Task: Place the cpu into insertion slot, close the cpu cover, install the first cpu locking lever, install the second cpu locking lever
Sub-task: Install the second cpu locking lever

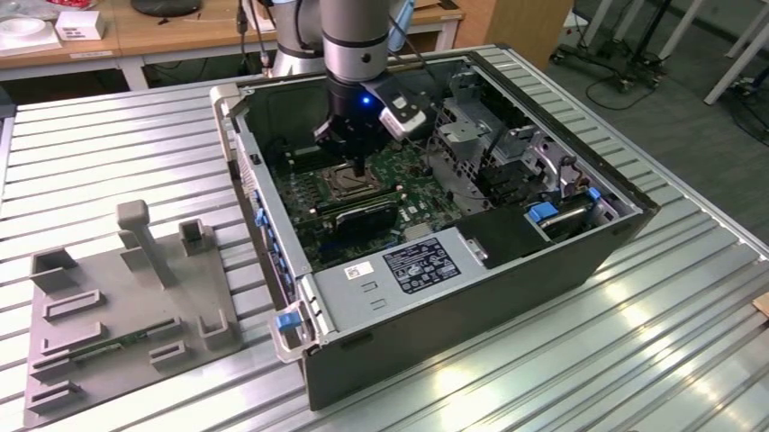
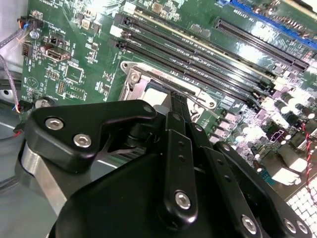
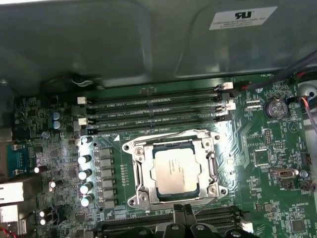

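The cpu [image 3: 176,168] lies flat in the insertion slot [image 3: 131,201] on the green motherboard [image 3: 277,193]. The silvery cpu cover [image 3: 142,171] is down around it, framing the chip. In the first wrist view my gripper [image 3: 183,217] is at the slot's edge with its black fingers pressed together, and a thin wire lever [image 3: 203,208] runs beside the tips. In the second wrist view the gripper [image 2: 178,106] reaches onto the cover [image 2: 143,74]. In the exterior view the gripper [image 1: 357,169] hangs inside the open case just over the slot [image 1: 351,189].
Long black memory slots [image 3: 153,111] run beside the socket, with a row of capacitors [image 3: 85,173] on another side. The case's walls [image 1: 481,288] and drive cage [image 1: 481,144] hem the arm in. A grey fixture plate [image 1: 121,297] lies on the slatted table at the exterior view's left.
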Robot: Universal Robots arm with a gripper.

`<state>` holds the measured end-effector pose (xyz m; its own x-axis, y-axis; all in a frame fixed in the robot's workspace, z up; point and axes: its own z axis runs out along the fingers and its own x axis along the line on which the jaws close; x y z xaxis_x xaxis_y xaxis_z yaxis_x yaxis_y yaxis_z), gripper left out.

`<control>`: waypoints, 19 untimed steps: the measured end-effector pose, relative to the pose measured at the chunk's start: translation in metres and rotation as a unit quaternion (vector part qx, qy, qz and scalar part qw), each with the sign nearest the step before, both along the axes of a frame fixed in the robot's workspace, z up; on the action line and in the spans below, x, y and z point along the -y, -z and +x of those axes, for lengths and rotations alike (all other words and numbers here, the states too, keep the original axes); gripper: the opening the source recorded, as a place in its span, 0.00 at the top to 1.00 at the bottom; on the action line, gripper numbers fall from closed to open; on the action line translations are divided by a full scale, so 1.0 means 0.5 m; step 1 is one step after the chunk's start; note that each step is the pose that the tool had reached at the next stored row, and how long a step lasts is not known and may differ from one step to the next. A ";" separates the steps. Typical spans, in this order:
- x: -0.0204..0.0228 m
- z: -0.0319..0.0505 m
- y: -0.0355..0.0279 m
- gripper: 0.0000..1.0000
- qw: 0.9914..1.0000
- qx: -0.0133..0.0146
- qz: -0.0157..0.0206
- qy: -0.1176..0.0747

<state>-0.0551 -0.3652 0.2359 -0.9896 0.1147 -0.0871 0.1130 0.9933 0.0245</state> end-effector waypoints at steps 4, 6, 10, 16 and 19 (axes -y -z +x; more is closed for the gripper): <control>0.0040 0.000 0.000 0.89 1.000 0.000 0.000 0.000; 0.0046 0.000 0.000 0.89 1.000 0.000 0.000 0.000; 0.0071 0.000 0.001 0.89 1.000 0.000 -0.001 0.000; 0.0094 -0.001 0.004 0.89 1.000 0.000 -0.001 0.000; 0.0094 -0.006 0.007 0.89 1.000 0.001 -0.001 0.000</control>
<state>-0.0579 -0.3699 0.2325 -0.9894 0.1145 -0.0892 0.1129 0.9934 0.0222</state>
